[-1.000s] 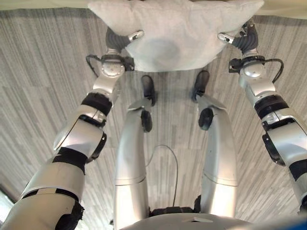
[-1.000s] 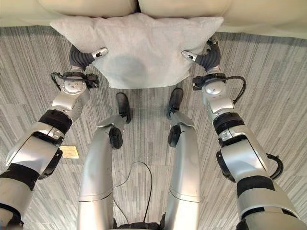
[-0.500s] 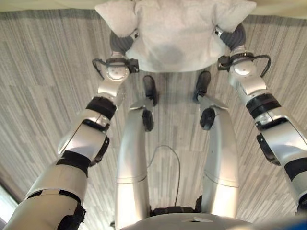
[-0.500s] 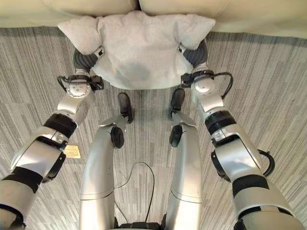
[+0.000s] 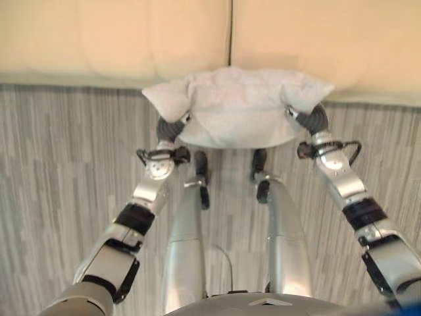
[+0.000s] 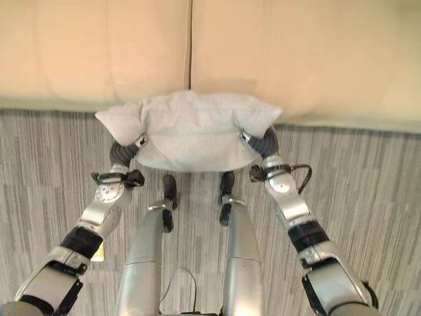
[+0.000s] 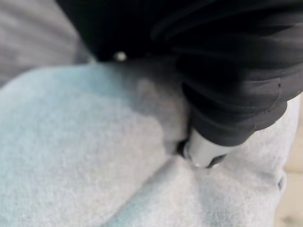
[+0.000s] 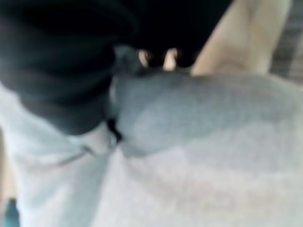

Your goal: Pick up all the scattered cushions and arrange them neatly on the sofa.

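A robot holds one pale grey cushion (image 6: 191, 128) between its two hands, just in front of a cream sofa (image 6: 296, 52). The left hand (image 6: 135, 143) and right hand (image 6: 253, 139) each press in from a side, fingers sunk into the fabric, so I cannot tell how they curl. Squeezing from both ends likely keeps the soft cushion level. The sofa seat behind the cushion holds nothing visible.
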Motion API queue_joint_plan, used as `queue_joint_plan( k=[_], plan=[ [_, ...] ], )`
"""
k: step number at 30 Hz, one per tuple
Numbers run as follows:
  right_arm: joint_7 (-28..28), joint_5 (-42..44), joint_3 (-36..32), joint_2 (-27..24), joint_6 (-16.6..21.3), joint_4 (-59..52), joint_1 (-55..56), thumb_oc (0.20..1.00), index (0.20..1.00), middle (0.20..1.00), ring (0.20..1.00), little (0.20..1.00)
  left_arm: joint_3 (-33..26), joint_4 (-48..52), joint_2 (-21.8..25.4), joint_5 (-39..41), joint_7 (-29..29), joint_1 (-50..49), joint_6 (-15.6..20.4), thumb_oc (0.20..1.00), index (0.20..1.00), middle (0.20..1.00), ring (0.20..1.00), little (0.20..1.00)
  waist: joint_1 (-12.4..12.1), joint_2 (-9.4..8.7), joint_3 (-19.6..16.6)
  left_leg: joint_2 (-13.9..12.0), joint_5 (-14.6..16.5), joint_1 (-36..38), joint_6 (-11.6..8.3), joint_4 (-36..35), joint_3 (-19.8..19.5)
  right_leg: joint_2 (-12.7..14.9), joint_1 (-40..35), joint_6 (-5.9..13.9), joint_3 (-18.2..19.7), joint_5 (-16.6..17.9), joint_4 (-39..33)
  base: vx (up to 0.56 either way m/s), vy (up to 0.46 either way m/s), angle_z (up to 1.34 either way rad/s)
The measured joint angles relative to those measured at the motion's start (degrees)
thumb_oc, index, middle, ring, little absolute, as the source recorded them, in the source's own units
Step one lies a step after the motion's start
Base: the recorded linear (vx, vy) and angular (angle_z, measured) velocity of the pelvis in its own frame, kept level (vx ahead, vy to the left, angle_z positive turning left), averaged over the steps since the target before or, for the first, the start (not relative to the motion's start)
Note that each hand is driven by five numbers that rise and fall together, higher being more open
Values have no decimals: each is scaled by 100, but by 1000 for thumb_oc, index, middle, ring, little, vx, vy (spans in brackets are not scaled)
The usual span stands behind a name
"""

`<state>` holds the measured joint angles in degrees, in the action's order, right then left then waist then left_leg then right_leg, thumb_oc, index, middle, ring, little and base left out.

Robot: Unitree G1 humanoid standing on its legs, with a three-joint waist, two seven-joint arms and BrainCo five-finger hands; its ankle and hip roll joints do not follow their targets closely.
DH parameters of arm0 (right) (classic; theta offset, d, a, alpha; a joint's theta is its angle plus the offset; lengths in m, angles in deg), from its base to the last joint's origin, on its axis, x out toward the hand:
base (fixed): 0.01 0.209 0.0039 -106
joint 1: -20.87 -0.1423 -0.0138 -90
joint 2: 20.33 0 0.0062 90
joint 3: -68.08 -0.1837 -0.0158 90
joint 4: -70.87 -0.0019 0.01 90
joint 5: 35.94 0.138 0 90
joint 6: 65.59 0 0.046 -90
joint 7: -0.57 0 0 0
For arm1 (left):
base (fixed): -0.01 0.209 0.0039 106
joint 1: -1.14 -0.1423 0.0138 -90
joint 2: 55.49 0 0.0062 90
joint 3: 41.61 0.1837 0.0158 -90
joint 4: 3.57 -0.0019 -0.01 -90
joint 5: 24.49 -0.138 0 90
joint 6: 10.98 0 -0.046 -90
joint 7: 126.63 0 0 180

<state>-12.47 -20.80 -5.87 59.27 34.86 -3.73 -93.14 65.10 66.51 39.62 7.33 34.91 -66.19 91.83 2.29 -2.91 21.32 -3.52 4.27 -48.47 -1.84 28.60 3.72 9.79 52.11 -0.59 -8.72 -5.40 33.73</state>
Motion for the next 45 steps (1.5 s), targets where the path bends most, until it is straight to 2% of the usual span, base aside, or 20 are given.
queue_joint_plan(
  k=[8,13,15,18,21,23,25,26,27,29,30,31,33,36,37,39,40,41,42,45],
  plan=[
    [390,-312,5,158,42,-405,1378,200,200,200,200,200,-69,524,55,-200,510,-1625,-4,200,200,200,200,200,-27,32,-373,-195,-437,2527,-269,-1764,-353,-394,-2640,47,-561,4,-1449,76,-68,17],
    [578,-368,-32,168,64,-473,1734,200,200,200,200,200,-94,602,66,-232,740,-2005,-20,200,200,200,200,200,-15,186,-636,-267,-592,3173,-341,-2246,-478,-516,-3343,4,-777,30,-1863,113,-13,20],
    [613,-415,-57,162,3,-453,1992,200,200,200,200,200,-92,600,-15,-384,873,-2117,-122,200,200,200,200,200,106,258,-766,-266,-674,3496,-349,-2389,-403,-518,-3897,13,-1035,30,-2180,180,97,44],
    [634,-535,-92,174,-45,-444,1992,200,200,200,200,200,-95,599,-11,-385,925,-2198,-146,200,200,200,200,200,84,278,-946,-250,-668,3866,-334,-2584,-328,-539,-4203,55,-983,47,-2332,140,104,-1],
    [649,-593,-127,169,-107,-437,2003,200,200,200,200,200,-86,600,-46,-386,959,-2242,-175,200,200,200,200,200,21,265,-1149,-185,-582,4279,-213,-2713,-133,-511,-4501,147,-773,104,-2490,192,282,-37],
    [652,-749,-138,186,-147,-413,1979,200,200,200,200,200,-93,597,-43,-396,976,-2279,-268,200,200,200,200,200,-11,270,-1255,-72,-454,4583,-26,-2787,192,-375,-4615,272,-473,134,-2417,96,313,-65],
    [643,-757,-159,194,-168,-307,2006,200,200,200,200,200,-39,601,-45,-453,1025,-2291,-272,200,200,200,200,200,125,211,-1364,122,-417,4694,97,-2813,276,-220,-4573,418,-421,127,-2241,57,203,-26],
    [645,-760,-177,173,-206,-286,2001,200,200,200,200,200,-38,601,-21,-585,1043,-2273,-294,200,200,200,200,200,106,211,-1365,136,-404,4801,168,-2891,450,-110,-4228,619,-310,251,-1667,101,111,-38],
    [644,-760,-158,187,-210,-284,2019,200,200,200,200,200,-53,600,-16,-624,1044,-2286,-299,200,200,200,200,200,110,182,-1371,165,-398,4854,207,-2915,501,-71,-4228,717,-293,311,-1637,124,94,-46],
    [675,-759,-143,219,-208,-284,2072,200,200,200,200,200,-107,602,-8,-659,1060,-2329,-304,200,200,200,200,200,129,123,-1413,221,-450,4958,289,-3087,484,-110,-4137,818,-146,217,-1598,115,14,-14],
    [683,-759,-141,257,-208,-273,2089,200,200,200,200,200,-114,602,17,-658,1060,-2330,-304,200,200,200,200,200,147,85,-1436,222,-484,4958,302,-3198,456,-262,-4124,823,-18,174,-1712,167,-27,8],
    [690,-759,-139,299,-208,-262,2109,200,200,200,200,200,-112,601,64,-661,1062,-2336,-306,200,200,200,200,200,155,33,-1463,225,-559,4953,275,-3332,441,-423,-4125,804,22,184,-1971,132,-27,12],
    [739,-757,-124,300,-208,-208,2131,200,200,200,200,200,-110,562,41,-660,1058,-2349,-343,200,200,200,200,200,146,25,-1457,207,-663,4907,238,-3381,327,-714,-4337,539,178,299,-2627,142,-26,23],
    [757,-756,-139,262,-217,-167,2263,200,200,200,200,200,-88,560,-80,-668,1068,-2456,-382,200,200,200,200,200,150,113,-1451,163,-697,4955,184,-3380,123,-828,-4836,259,201,586,-3208,140,-75,46],
    [773,-757,-180,263,-217,-151,2302,200,200,200,200,200,-84,557,-128,-668,1092,-2482,-384,200,200,200,200,200,176,173,-1443,131,-706,4934,144,-3324,-33,-903,-4932,266,156,515,-3226,141,-106,55],
    [774,-758,-247,245,-217,-153,2301,200,200,200,200,200,-86,558,-209,-666,1105,-2463,-384,200,200,200,200,200,202,202,-1435,135,-719,4775,101,-3179,-148,-867,-4951,250,-50,509,-3279,134,-135,58],
    [770,-758,-264,217,-210,-147,2288,200,200,200,200,200,-78,548,-247,-658,1116,-2441,-383,200,200,200,200,200,164,201,-1405,140,-715,4617,-21,-2950,-200,-897,-4961,215,-101,412,-3260,85,-82,65],
    [767,-757,-285,200,-208,-128,2290,200,200,200,200,200,-45,497,-253,-657,1125,-2354,-383,200,200,200,200,200,189,110,-1351,213,-689,4331,-98,-2458,-290,-862,-4971,111,-116,327,-3234,46,-29,94],
    [769,-757,-334,166,-209,-82,2308,200,200,200,200,200,54,486,-224,-654,1131,-2303,-391,200,200,200,200,200,222,-42,-1286,312,-835,3986,-350,-1896,-232,-722,-5034,38,-139,325,-3265,146,-25,76],
    [765,-751,-370,161,-209,-74,2274,200,200,200,200,200,113,487,-203,-649,1167,-2357,-393,200,200,200,200,200,102,-16,-1246,209,-710,3952,-275,-1800,-75,-774,-5117,-95,-168,270,-3315,174,18,16]
  ],
)
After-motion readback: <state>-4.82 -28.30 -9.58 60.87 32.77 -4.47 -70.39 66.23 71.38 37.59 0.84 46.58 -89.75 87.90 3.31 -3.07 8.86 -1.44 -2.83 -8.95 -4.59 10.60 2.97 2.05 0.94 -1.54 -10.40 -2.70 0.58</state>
